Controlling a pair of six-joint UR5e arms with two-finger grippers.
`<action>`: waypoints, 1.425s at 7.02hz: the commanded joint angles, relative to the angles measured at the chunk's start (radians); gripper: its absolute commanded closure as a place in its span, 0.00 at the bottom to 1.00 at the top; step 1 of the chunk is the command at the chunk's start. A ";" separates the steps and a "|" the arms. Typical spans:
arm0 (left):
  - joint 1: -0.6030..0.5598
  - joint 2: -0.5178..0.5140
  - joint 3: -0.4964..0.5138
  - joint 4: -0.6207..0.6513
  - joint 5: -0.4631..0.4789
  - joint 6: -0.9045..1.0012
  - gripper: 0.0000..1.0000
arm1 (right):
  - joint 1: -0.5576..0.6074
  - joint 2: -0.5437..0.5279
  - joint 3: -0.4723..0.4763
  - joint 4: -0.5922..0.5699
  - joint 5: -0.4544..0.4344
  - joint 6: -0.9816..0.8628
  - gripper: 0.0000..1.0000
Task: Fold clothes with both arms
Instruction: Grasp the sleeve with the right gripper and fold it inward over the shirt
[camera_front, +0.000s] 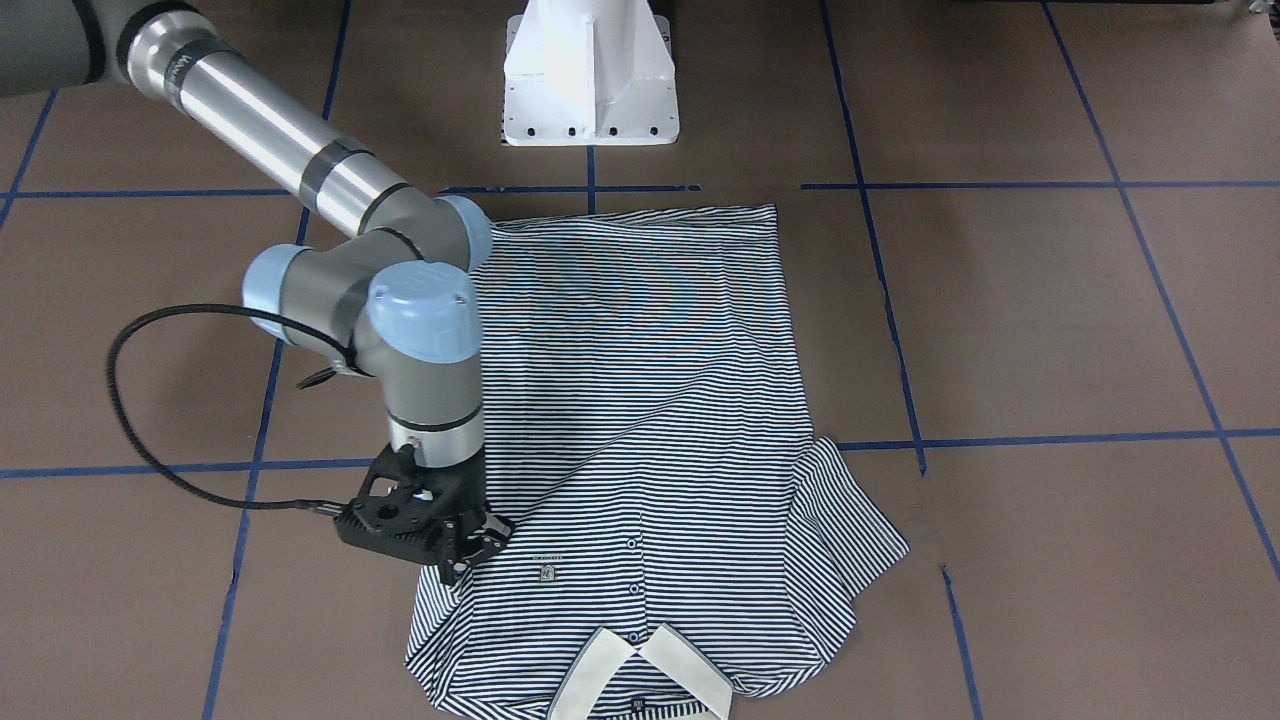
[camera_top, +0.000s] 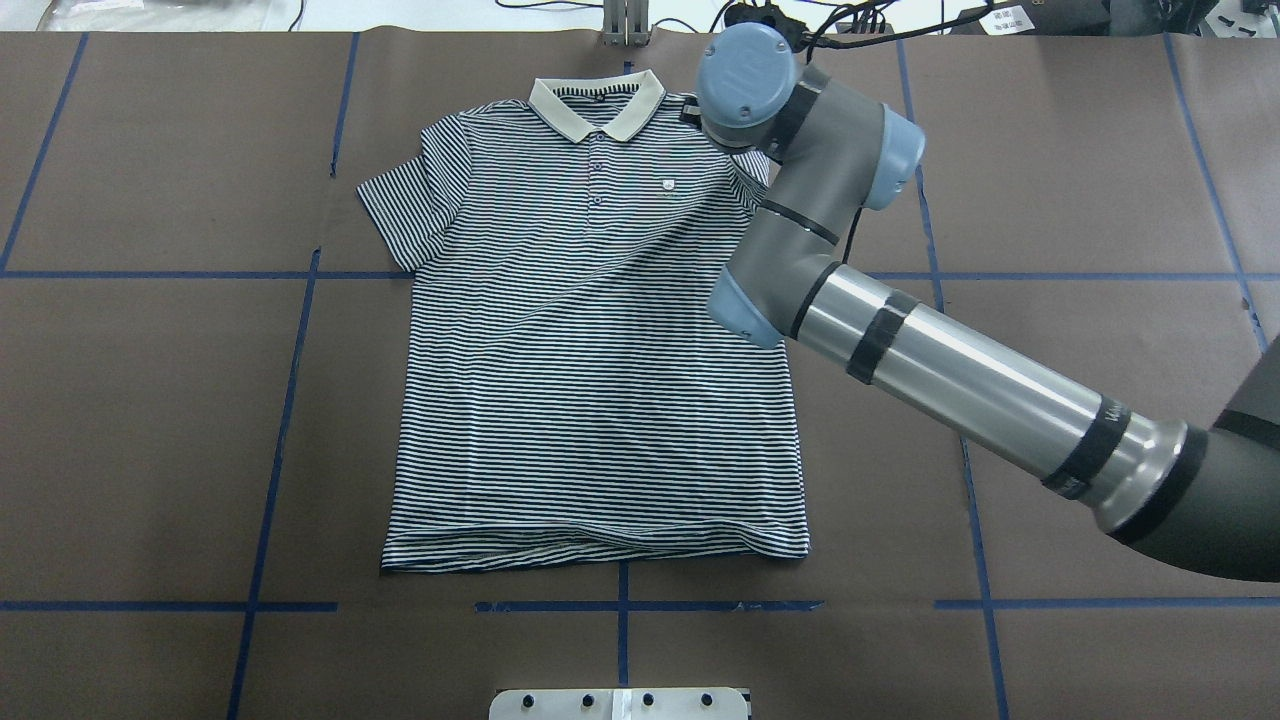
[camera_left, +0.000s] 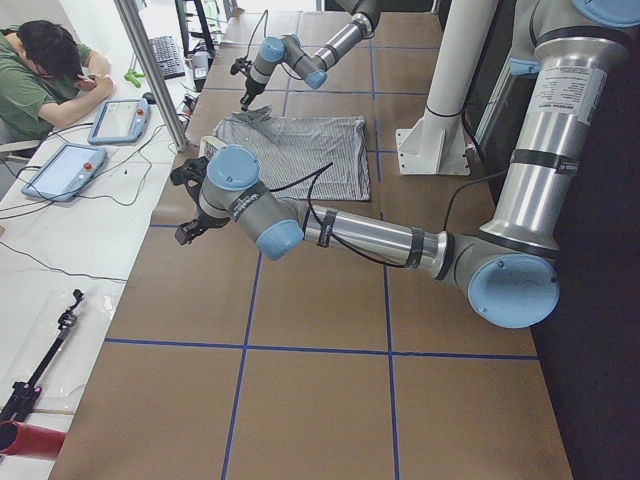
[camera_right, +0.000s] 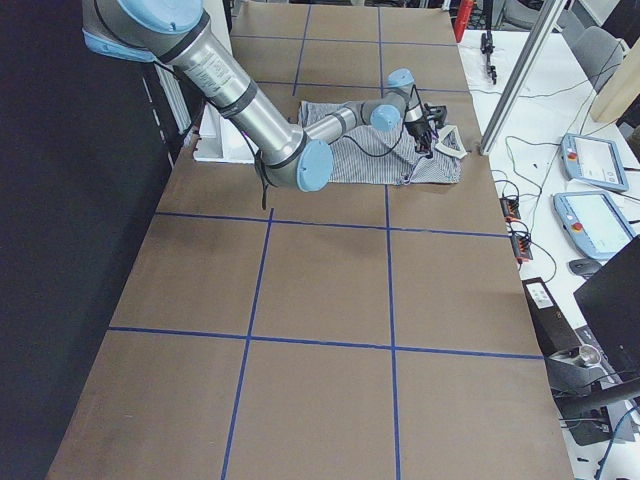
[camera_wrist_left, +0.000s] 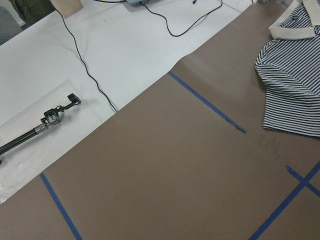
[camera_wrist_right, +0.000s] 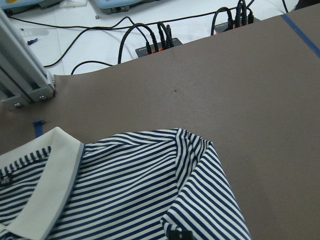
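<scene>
Front-facing: polo shirt (camera_front: 640, 400) flat mid-worktop (camera_front: 1050, 320), collar (camera_front: 640, 668) toward the operators' edge; right pincer (camera_front: 472, 550) on its shoulder, hold on cloth not discernible
Overhead: right arm (camera_top: 960, 370) hides that sleeve
Left side: left pincer (camera_left: 188, 205) off the shirt, spread untellable
Advised: pinch one cloth layer, carry sleeve inward low

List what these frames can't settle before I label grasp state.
- right gripper: jaws unreadable. Overhead its own wrist covers it; front-facing, the black body masks the tips. Grip on the polo shirt unclear.
- sleeve on the robot's right: covered overhead by the right arm.
- left gripper: seen only in exterior left, too small; open or shut unknown.
- collar: cut by front-facing bottom edge.
- chest logo: too small to read.
</scene>
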 joint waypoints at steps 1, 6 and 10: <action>0.000 0.000 0.000 0.000 0.000 0.000 0.00 | -0.043 0.079 -0.085 -0.014 -0.062 0.047 1.00; 0.000 0.002 0.000 0.000 0.000 0.000 0.00 | -0.076 0.079 -0.080 -0.009 -0.110 0.002 0.00; 0.115 0.003 0.014 -0.106 0.006 -0.053 0.00 | 0.043 0.076 -0.022 -0.043 0.092 -0.185 0.00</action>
